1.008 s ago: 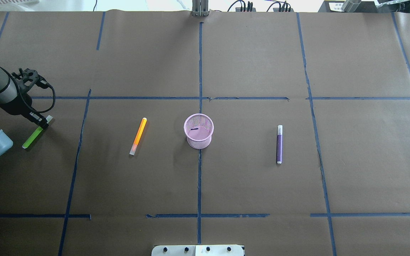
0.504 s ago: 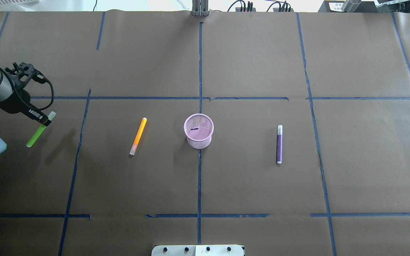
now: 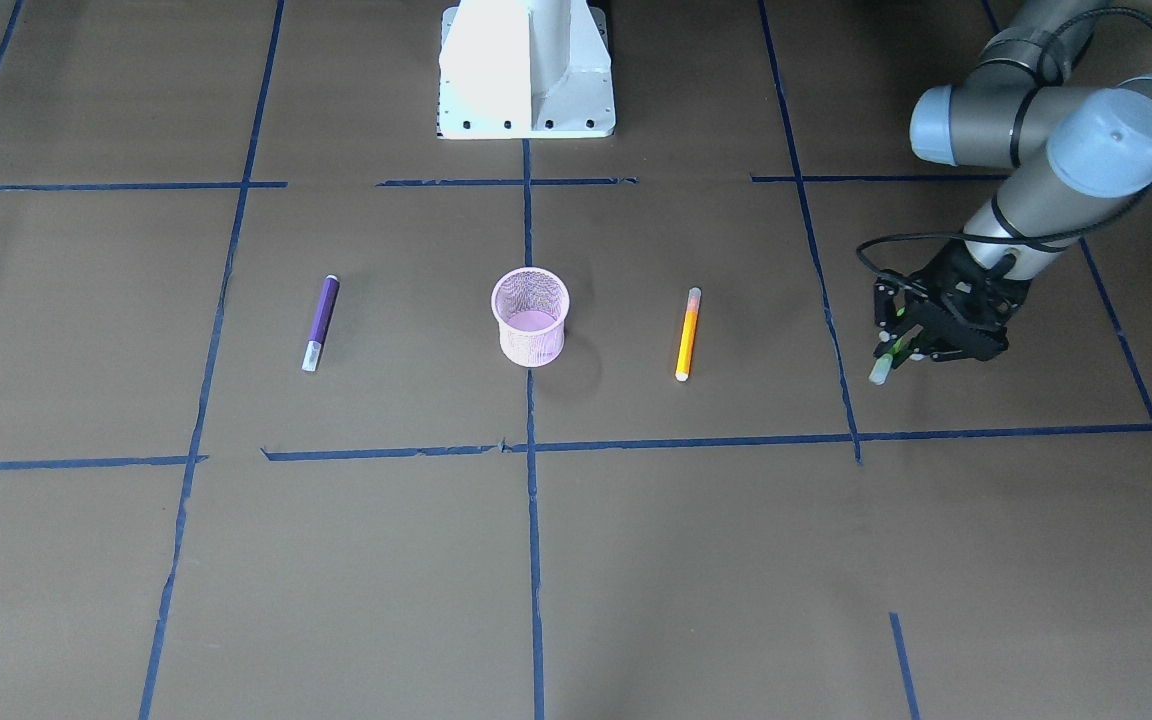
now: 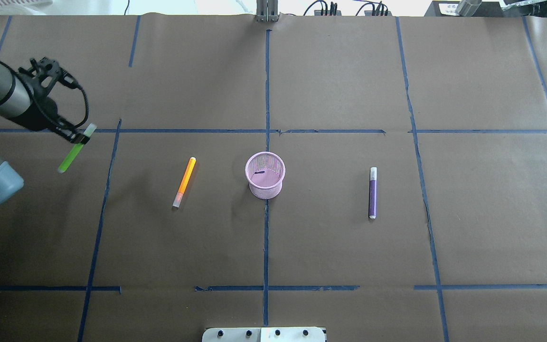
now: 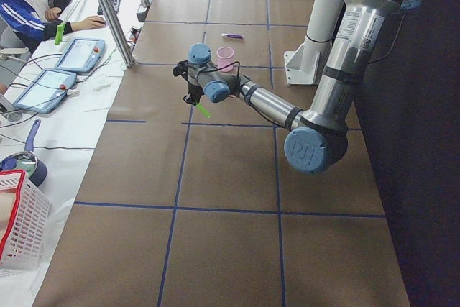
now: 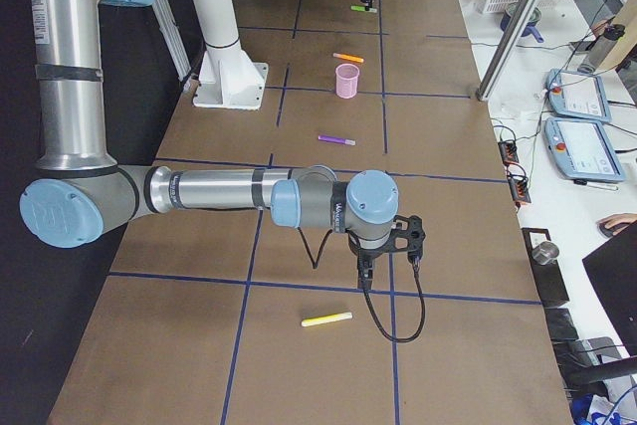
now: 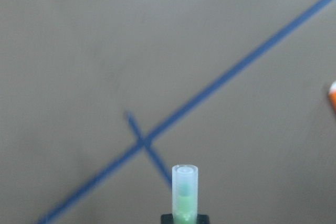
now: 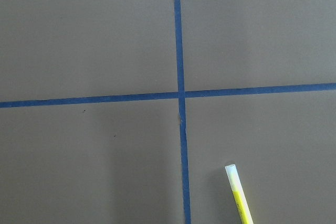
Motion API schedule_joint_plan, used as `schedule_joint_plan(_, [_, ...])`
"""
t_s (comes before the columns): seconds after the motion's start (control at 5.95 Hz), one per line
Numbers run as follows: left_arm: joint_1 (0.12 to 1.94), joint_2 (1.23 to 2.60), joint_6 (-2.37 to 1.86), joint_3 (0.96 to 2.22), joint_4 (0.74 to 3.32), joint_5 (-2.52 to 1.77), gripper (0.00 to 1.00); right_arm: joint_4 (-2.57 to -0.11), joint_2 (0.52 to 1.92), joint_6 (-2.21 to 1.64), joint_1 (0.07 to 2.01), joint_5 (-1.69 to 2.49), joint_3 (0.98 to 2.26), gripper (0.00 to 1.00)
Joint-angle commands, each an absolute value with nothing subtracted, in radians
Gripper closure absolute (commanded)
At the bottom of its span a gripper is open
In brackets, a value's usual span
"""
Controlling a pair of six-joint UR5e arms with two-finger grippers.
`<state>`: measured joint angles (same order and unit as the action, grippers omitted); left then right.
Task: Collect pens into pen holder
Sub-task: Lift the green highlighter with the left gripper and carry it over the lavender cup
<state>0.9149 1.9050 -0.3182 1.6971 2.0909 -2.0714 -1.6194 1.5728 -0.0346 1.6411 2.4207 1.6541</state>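
Note:
My left gripper [image 4: 80, 138] is shut on the upper end of the light green pen [image 4: 70, 158] and holds it tilted above the table at the far left. The pen's pale cap shows in the left wrist view [image 7: 185, 190]. The pink mesh pen holder [image 4: 265, 174] stands upright at the table's centre. The orange pen [image 4: 184, 182] lies left of it and the purple pen [image 4: 372, 192] right of it, both flat on the table. My right gripper [image 6: 364, 281] shows only in the exterior right view; I cannot tell whether it is open or shut.
A yellow pen [image 6: 326, 319] lies on the table just below the right gripper, also in the right wrist view [image 8: 239, 195]. The robot's white base [image 3: 526, 65] stands at the table's near edge. Blue tape lines cross the brown table.
My left gripper has lifted the green pen off the table and carried it up and toward the far side, slightly to the right. The other pens and the holder have not moved.

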Motion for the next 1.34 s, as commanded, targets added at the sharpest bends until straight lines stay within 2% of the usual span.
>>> schedule_joint_plan(0.0, [0.832, 1.963, -0.406, 1.692, 2.361, -1.924, 1.00, -1.618, 1.563, -0.034, 1.628, 2.419, 1.655, 0.00])
schedule_joint_plan(0.34, [0.719, 2.000, -0.524, 1.687, 2.639, -1.779, 1.00, -1.615, 1.562, -0.023, 1.614, 2.410, 1.655, 0.00])
schedule_joint_plan(0.67, [0.513, 2.080, -0.528, 1.687, 2.753, -1.483, 1.00, -1.615, 1.549, -0.023, 1.603, 2.398, 1.658, 0.00])
schedule_joint_plan(1.01, [0.479, 2.111, -0.523, 1.663, 2.792, -1.419, 1.00, -1.615, 1.551, -0.021, 1.603, 2.398, 1.657, 0.00])
schedule_joint_plan(1.18, [0.466, 2.127, -0.523, 1.538, 2.963, -1.382, 1.00, -1.615, 1.549, -0.021, 1.601, 2.398, 1.657, 0.00])
